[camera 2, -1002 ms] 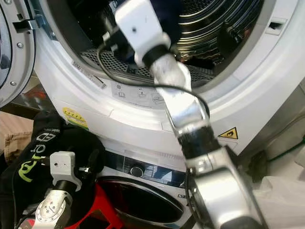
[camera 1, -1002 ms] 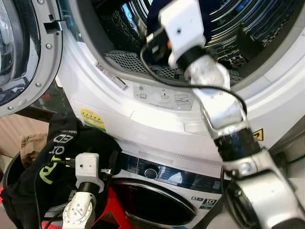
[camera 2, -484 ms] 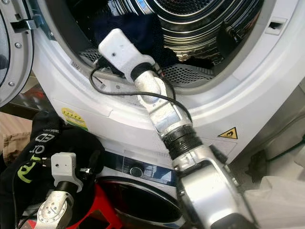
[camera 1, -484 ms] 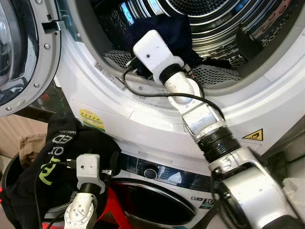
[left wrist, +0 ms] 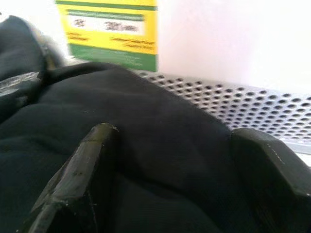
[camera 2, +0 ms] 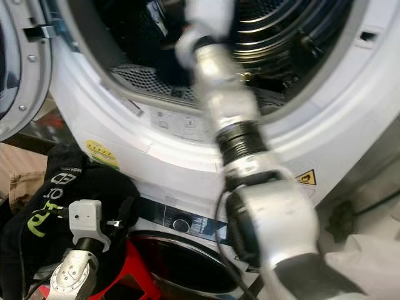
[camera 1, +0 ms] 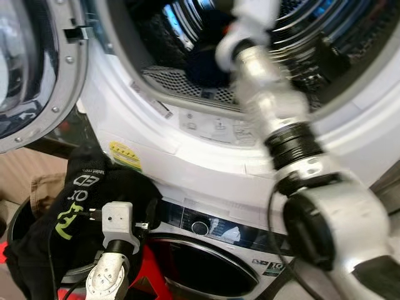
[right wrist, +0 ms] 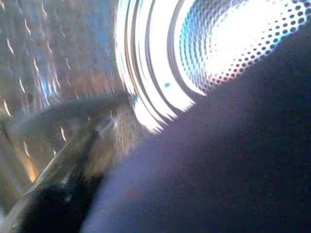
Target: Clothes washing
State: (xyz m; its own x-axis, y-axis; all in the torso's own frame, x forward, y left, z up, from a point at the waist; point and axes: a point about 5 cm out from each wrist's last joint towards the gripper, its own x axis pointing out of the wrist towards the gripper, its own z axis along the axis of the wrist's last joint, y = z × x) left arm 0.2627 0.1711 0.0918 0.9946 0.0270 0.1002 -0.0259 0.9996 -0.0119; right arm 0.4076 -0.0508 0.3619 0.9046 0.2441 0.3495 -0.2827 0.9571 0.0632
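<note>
Dark navy garment [camera 1: 206, 65] lies inside the upper drum [camera 1: 187, 31], where the right arm reaches; whether the right gripper is clenched I cannot tell. Left gripper [left wrist: 175, 165], fingers spread, presses the black garment [camera 1: 75, 212] over the basket [camera 1: 15, 219], not yet loaded.

Silver two-armed body, white wrist housings, black fingers.

Right arm [camera 1: 294, 150]: crinkled silver links, ribbed black collar between forearm and a bulky rounded silver joint with a dark oval inset; thin black cable down along that joint; white housing at the wrist end, blurred. Left arm [camera 1: 107, 275]: short silver link with round holes, black ring above, then a boxy white housing [camera 1: 119, 222] with two small dark dots on its face and a thin black cable off its side. Left gripper [left wrist: 184, 160]: two thick matte black fingers [left wrist: 82, 170], blunt squared tips, edges scuffed pale.
</note>
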